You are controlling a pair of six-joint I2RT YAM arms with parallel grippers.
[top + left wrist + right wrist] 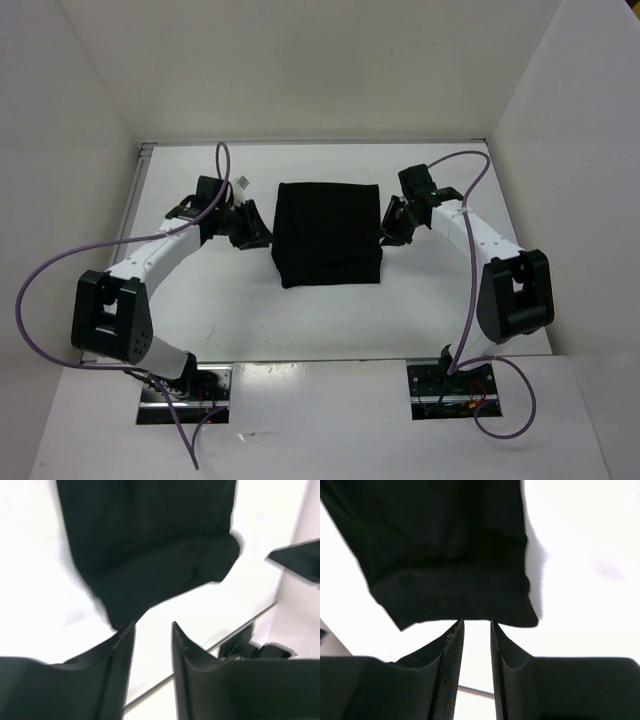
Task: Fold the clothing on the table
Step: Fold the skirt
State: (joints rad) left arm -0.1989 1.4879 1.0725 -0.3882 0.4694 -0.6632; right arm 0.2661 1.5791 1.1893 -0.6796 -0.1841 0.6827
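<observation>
The black clothing (328,235) lies as a squarish folded stack mid-way across the white table (330,320). The left end effector (258,232) sits just beside its left edge, the right end effector (388,230) beside its right edge, both narrowly parted, gripping nothing

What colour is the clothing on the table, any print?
The clothing is plain black, no visible print. It shows best in the top external view.
</observation>
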